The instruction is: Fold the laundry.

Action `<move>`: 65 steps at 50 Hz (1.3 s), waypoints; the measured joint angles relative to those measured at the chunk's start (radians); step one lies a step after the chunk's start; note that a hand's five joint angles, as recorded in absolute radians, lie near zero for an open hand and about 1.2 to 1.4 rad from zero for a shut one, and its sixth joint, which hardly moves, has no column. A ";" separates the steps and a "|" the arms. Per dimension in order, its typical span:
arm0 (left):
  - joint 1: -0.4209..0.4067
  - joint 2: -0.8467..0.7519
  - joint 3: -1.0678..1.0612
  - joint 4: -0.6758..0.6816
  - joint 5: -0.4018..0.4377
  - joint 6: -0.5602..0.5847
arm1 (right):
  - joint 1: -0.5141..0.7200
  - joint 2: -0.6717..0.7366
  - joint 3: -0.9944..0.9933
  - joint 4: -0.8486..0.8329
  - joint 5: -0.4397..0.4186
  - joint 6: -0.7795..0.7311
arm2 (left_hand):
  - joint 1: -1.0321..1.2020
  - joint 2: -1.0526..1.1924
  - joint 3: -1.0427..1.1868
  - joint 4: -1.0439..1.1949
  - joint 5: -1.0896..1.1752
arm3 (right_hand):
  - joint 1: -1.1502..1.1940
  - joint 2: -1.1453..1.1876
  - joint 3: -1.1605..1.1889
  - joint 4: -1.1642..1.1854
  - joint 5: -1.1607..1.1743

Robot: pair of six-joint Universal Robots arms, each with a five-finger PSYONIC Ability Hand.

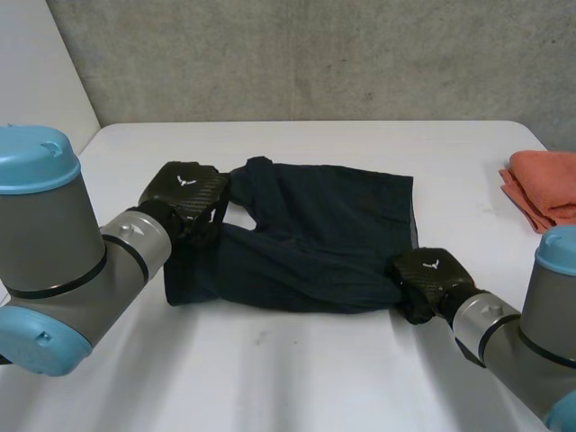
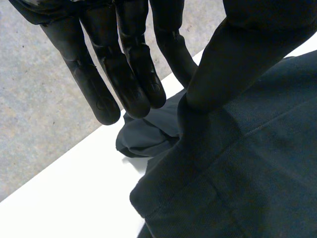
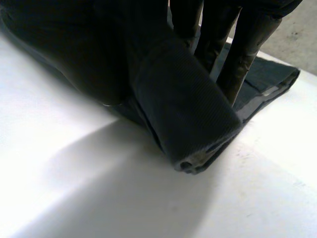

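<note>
- A robot lab or test room.
- A plain flat white table [image 1: 297, 378] stands before a bare grey concrete wall [image 1: 315, 54] at the far side.
- A grey-jointed, blue-capped left arm [image 1: 63, 261] and right arm [image 1: 549, 315] reach from the near side to dark navy cloth shorts [image 1: 315, 243].

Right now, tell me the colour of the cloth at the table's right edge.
Plain orange-red; the cloth shows best in the head view.
</note>
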 measured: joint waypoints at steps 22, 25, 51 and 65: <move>0.006 0.009 -0.193 -0.049 0.004 -0.018 | -0.014 -0.140 -0.018 0.060 0.002 -0.129 | -0.520 -0.577 -0.571 -0.587 -0.557 | 0.040 0.000 0.002 0.007 0.006; 0.012 0.020 -0.207 -0.049 0.001 -0.022 | -0.013 -0.127 -0.018 0.061 0.002 -0.128 | -0.520 -0.580 -0.572 -0.590 -0.560 | 0.040 0.000 0.002 0.007 0.006; -0.017 0.068 -0.318 -0.053 -0.071 -0.130 | -0.012 -0.094 -0.016 0.055 0.016 -0.124 | -0.658 -0.724 -0.720 -0.741 -0.709 | 0.040 0.000 0.002 0.007 0.006; -0.050 0.036 -0.317 -0.049 -0.072 -0.123 | -0.010 -0.090 -0.018 0.053 0.016 -0.124 | -0.650 -0.717 -0.713 -0.723 -0.685 | 0.040 0.000 0.002 0.007 0.006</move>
